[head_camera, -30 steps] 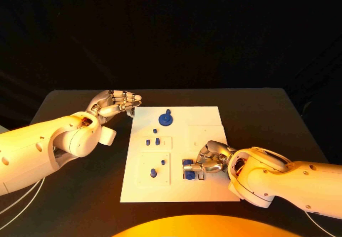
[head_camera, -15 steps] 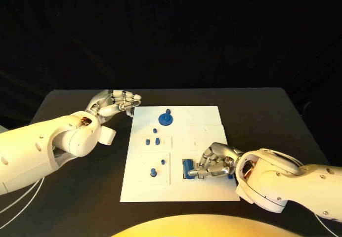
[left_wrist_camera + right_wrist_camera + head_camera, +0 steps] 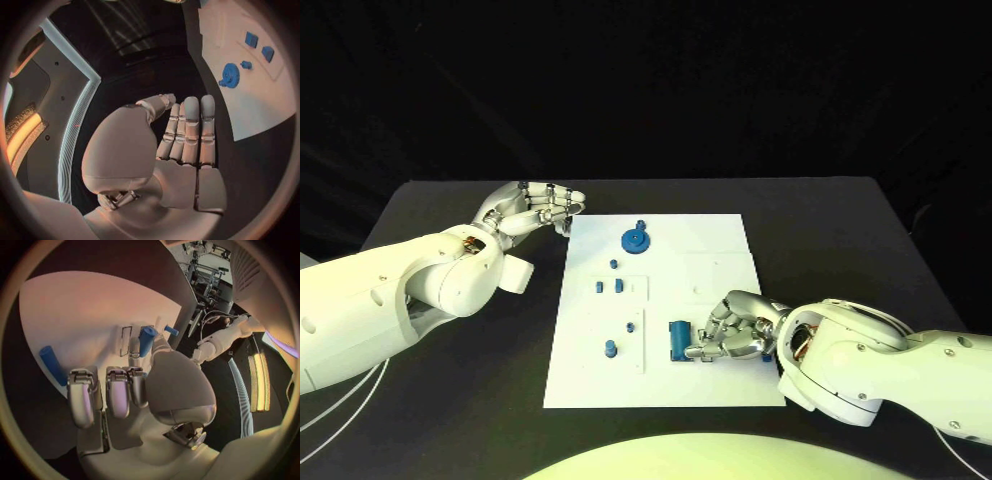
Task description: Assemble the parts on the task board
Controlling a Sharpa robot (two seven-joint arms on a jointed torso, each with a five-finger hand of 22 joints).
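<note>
Black table (image 3: 848, 230) under a dark backdrop, white task board (image 3: 718, 385) at centre between two white arms. Right hand (image 3: 730, 335) low on the board's near right part, fingers curled, a blue bar-shaped part (image 3: 679, 340) just beside its fingertips, touching or gripped impossible to tell. Left hand (image 3: 531, 210) off the board's far left corner, fingers straight and together, holding nothing. Blue gear (image 3: 635, 241) just right of that hand, small blue pegs (image 3: 609, 287) nearer mid-board.
</note>
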